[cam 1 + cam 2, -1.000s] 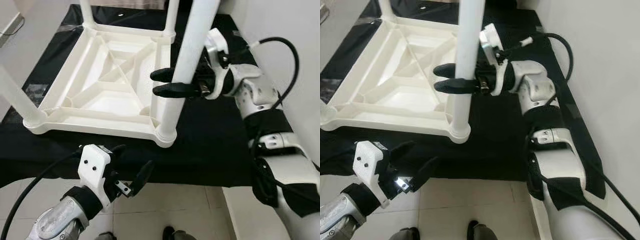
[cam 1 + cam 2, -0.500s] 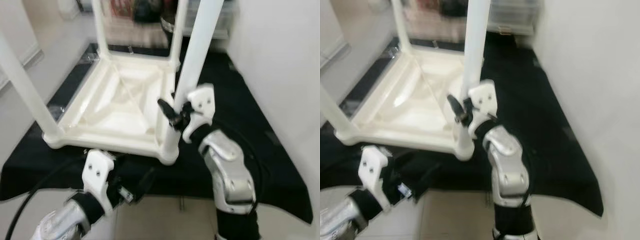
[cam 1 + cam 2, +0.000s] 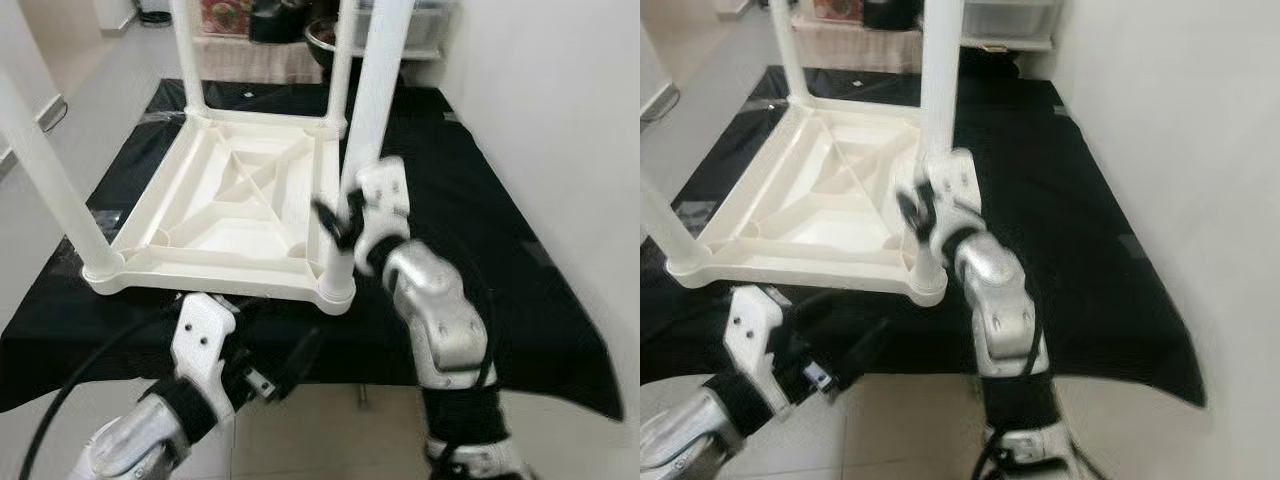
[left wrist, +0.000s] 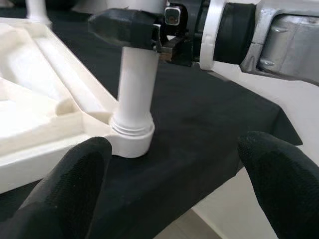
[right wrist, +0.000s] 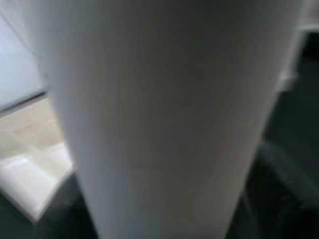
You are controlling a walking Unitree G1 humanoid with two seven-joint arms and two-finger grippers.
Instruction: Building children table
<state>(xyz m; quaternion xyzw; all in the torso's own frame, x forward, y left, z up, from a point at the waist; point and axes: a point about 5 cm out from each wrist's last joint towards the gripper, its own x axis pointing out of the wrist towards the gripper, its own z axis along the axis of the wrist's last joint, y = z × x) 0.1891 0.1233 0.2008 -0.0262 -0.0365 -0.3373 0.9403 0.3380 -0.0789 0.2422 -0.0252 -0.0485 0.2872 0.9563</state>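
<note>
A white plastic children's table [image 3: 200, 268] lies upside down on a black cloth, with its legs pointing up. My right gripper [image 3: 337, 217] is at the near-right leg [image 3: 367, 110], low down just above its socket [image 4: 132, 135], with a black finger [image 4: 124, 27] across the front of the leg. It looks shut on that leg, though the head views are blurred there. The right wrist view has the white leg [image 5: 164, 119] pressed close. My left gripper [image 3: 275, 338] hovers open at the cloth's near edge, its two fingers [image 4: 75, 189] spread below the socket, holding nothing.
Three more legs stand up: near-left [image 3: 45, 175], far-left [image 3: 186, 55] and far-right [image 3: 342, 60]. A white wall [image 3: 540, 120] runs close along the right. The black cloth [image 3: 500, 230] ends at a tiled floor [image 3: 330, 420] in front. Boxes and clutter [image 3: 280, 15] sit at the back.
The camera has tilted up, so the whole scene shifted. My right arm now reaches the leg from the near side instead of from the right. The left gripper has shifted a little.
</note>
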